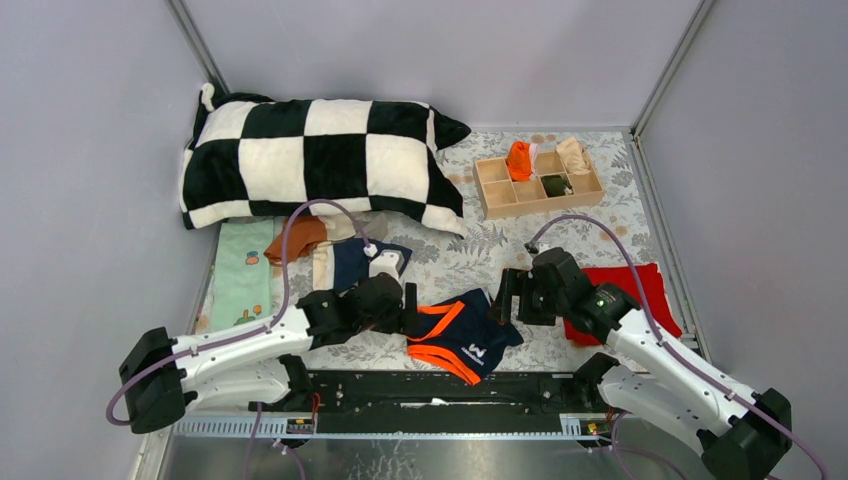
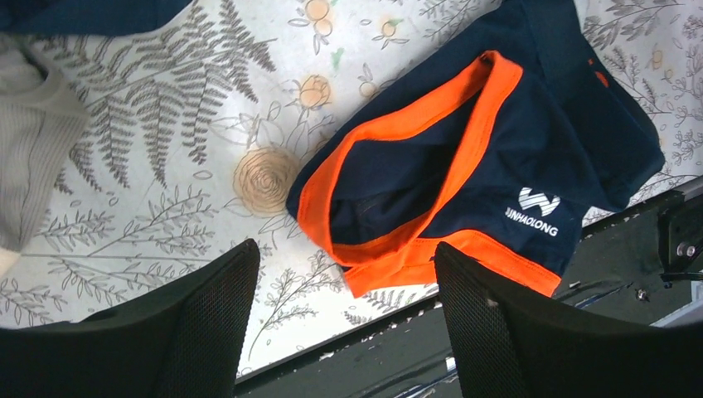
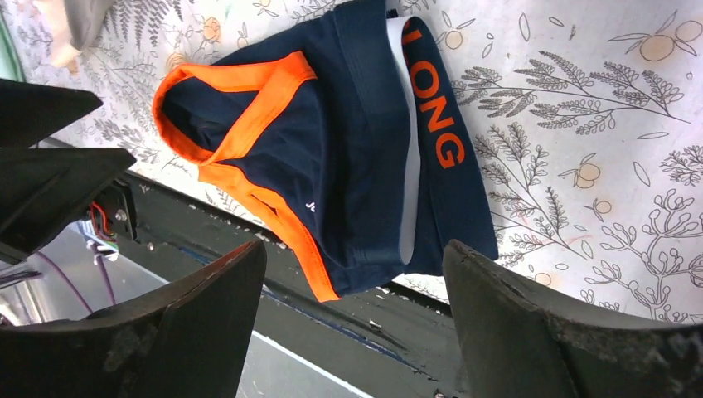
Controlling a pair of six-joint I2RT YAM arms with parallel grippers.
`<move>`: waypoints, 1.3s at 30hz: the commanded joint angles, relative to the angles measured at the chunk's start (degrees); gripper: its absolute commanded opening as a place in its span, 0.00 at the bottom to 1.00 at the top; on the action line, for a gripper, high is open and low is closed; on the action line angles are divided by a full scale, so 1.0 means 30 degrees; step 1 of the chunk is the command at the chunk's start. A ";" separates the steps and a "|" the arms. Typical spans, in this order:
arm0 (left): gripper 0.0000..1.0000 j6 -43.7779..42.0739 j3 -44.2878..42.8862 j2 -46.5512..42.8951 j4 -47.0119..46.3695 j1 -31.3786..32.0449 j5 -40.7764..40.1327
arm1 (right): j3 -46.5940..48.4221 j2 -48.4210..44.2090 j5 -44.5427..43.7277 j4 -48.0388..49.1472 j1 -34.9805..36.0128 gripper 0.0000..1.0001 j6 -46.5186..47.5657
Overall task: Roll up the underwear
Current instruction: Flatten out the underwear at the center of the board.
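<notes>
Underwear point(image 1: 463, 335), a navy pair with orange trim and white lettering, lay loosely spread at the near edge of the flowered surface point(image 1: 470, 255), directly between the two hands, with its long side running across from one to the other. The left hand point(image 1: 408, 310) hovered just beside the orange leg openings and the right hand point(image 1: 508, 297) just beside the waistband end; neither looked clearly nearer. Both hands stood spread and empty. One leg opening gaped, and the waistband showed orange letters and a white stripe.
</notes>
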State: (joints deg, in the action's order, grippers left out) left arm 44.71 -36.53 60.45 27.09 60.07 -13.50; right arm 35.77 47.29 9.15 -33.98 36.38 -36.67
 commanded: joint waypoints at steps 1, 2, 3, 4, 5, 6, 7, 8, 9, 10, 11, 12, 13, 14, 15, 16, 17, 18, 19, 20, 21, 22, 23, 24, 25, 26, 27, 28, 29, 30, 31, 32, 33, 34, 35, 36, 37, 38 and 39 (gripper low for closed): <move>0.82 0.1293 0.0921 -0.1023 0.0071 0.0110 -0.0656 | -0.0286 -0.0261 -0.2877 -0.0282 0.0730 0.86 -0.1262; 0.82 0.1386 0.1041 -0.1048 0.0025 0.0111 -0.0668 | -0.0321 -0.0202 -0.3375 -0.0313 0.0712 0.87 -0.1230; 0.81 0.1489 0.1143 -0.1084 -0.0018 0.0118 -0.0703 | -0.0395 -0.0055 -0.3782 -0.0185 0.0706 0.87 -0.1223; 0.81 0.1568 0.1200 -0.1117 -0.0085 0.0104 -0.0780 | -0.0477 0.0205 -0.3968 0.0083 0.0705 0.88 -0.1211; 0.81 0.1552 0.1182 -0.1188 -0.0185 0.0103 -0.0896 | -0.0458 0.0519 -0.4032 0.0435 0.0709 0.89 -0.1202; 0.81 0.1458 0.1026 -0.1259 -0.0326 0.0102 -0.1160 | -0.0368 0.0841 -0.4106 0.0531 0.0706 0.89 -0.1234; 0.82 0.1260 0.0772 -0.1278 -0.0575 0.0102 -0.1608 | -0.0316 0.1079 -0.4228 0.0755 0.0705 0.89 -0.1406; 0.83 0.0854 0.0322 -0.1215 -0.0873 0.0102 -0.1875 | -0.0401 0.1160 -0.4398 0.1204 0.0705 0.89 -0.1754; 0.84 0.0360 -0.0221 -0.0991 -0.1214 0.0102 -0.2051 | -0.0643 0.1173 -0.4609 0.1605 0.0705 0.89 -0.2134; 0.84 -0.0207 -0.0856 -0.0571 -0.1550 0.0088 -0.2033 | -0.0898 0.1171 -0.4742 0.1918 0.0705 0.89 -0.2482; 0.84 -0.0838 -0.1562 -0.0039 -0.1778 0.0074 -0.1943 | -0.1067 0.1193 -0.4828 0.2130 0.0705 0.89 -0.2796; 0.84 -0.1316 -0.2192 0.0628 -0.1895 0.0088 -0.1818 | -0.1220 0.1262 -0.4835 0.2211 0.0679 0.89 -0.3074; 0.84 -0.1764 -0.2732 0.1228 -0.1972 0.0079 -0.1744 | -0.1316 0.1311 -0.4774 0.2177 0.0676 0.89 -0.3295; 0.84 -0.2135 -0.3012 0.1797 -0.2157 0.0074 -0.1665 | -0.1467 0.1302 -0.4675 0.2133 0.0690 0.89 -0.3491; 0.84 -0.2467 -0.3102 0.2246 -0.2495 0.0080 -0.1479 | -0.1651 0.1176 -0.4534 0.2142 0.0685 0.89 -0.3658; 0.82 -0.2787 -0.3121 0.2591 -0.2896 0.0074 -0.1145 | -0.1898 0.0956 -0.4443 0.2194 0.0677 0.89 -0.3786; 0.81 -0.3072 -0.3116 0.2894 -0.3375 0.0073 -0.0524 | -0.2104 0.0617 -0.4468 0.2204 0.0676 0.89 -0.3937; 0.79 -0.3382 -0.3181 0.3221 -0.3794 0.0073 0.0267 | -0.2276 0.0263 -0.4545 0.2187 0.0676 0.89 -0.4062; 0.77 -0.3619 -0.3299 0.3607 -0.4088 0.0073 0.1070 | -0.2400 -0.0125 -0.4690 0.2017 0.0676 0.89 -0.4155; 0.74 -0.3784 -0.3405 0.4164 -0.4307 0.0073 0.1796 | -0.2449 -0.0463 -0.4880 0.1798 0.0676 0.89 -0.4256; 0.73 -0.3860 -0.3503 0.4559 -0.4452 0.0095 0.2253 | -0.2506 -0.0751 -0.5120 0.1543 0.0676 0.89 -0.4303; 0.71 -0.3898 -0.3533 0.4990 -0.4606 0.0101 0.2621 | -0.2495 -0.0984 -0.5304 0.1339 0.0676 0.89 -0.4342; 0.70 -0.3914 -0.3464 0.5373 -0.4812 0.0102 0.2843 | -0.2494 -0.1171 -0.5418 0.1156 0.0676 0.89 -0.4369; 0.69 -0.3916 -0.3342 0.5685 -0.5075 0.0102 0.3032 | -0.2512 -0.1315 -0.5477 0.1024 0.0683 0.89 -0.4402; 0.68 -0.3942 -0.3209 0.5976 -0.5383 0.0102 0.3210 | -0.2536 -0.1418 -0.5466 0.0978 0.0677 0.88 -0.4431; 0.66 -0.3978 -0.3103 0.6225 -0.5645 0.0102 0.3349 | -0.2554 -0.1538 -0.5468 0.0932 0.0676 0.88 -0.4442; 0.63 -0.4012 -0.3088 0.6512 -0.5857 0.0102 0.3421 | -0.2589 -0.1621 -0.5428 0.0911 0.0698 0.89 -0.4444; 0.60 -0.4068 -0.3123 0.6783 -0.6023 0.0102 0.3441 | -0.2615 -0.1679 -0.5383 0.0927 0.0679 0.88 -0.4437; 0.59 -0.4133 -0.3164 0.7040 -0.6164 0.0102 0.3422 | -0.2626 -0.1727 -0.5344 0.0980 0.0676 0.88 -0.4443; 0.58 -0.4193 -0.3209 0.7336 -0.6299 0.0102 0.3306 | -0.2642 -0.1747 -0.5310 0.0983 0.0676 0.88 -0.4426; 0.57 -0.4248 -0.3284 0.7622 -0.6371 0.0102 0.3211 | -0.2618 -0.1772 -0.5306 0.0984 0.0676 0.89 -0.4445; 0.57 -0.4328 -0.3393 0.7940 -0.6409 0.0102 0.3162 | -0.2593 -0.1823 -0.5287 0.0987 0.0676 0.89 -0.4441; 0.56 -0.4407 -0.3509 0.8225 -0.6436 0.0102 0.3167 | -0.2594 -0.1858 -0.5277 0.0999 0.0676 0.88 -0.4447; 0.56 -0.4439 -0.3593 0.8487 -0.6450 0.0099 0.3180 | -0.2529 -0.1896 -0.5283 0.0945 0.0690 0.89 -0.4433; 0.56 -0.4484 -0.3636 0.8747 -0.6500 0.0084 0.3180 | -0.2513 -0.1897 -0.5302 0.0906 0.0678 0.89 -0.4384; 0.55 -0.4526 -0.3660 0.8948 -0.6535 0.0074 0.3181 | -0.2481 -0.1919 -0.5277 0.0886 0.0676 0.89 -0.4374; 0.55 -0.4571 -0.3670 0.9171 -0.6554 0.0073 0.3181 | -0.2448 -0.1951 -0.5294 0.0821 0.0676 0.89 -0.4362; 0.55 -0.4588 -0.3649 0.9397 -0.6597 0.0073 0.3206 | -0.2433 -0.1973 -0.5304 0.0777 0.0676 0.89 -0.4339; 0.53 -0.4590 -0.3643 0.9535 -0.6679 0.0073 0.3272 | -0.2424 -0.2031 -0.5319 0.0738 0.0676 0.89 -0.4332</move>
State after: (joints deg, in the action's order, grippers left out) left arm 32.58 -45.98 87.15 10.57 60.07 -4.27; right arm 28.16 42.04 -5.10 -30.72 38.15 -49.25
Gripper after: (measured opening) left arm 0.551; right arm 0.886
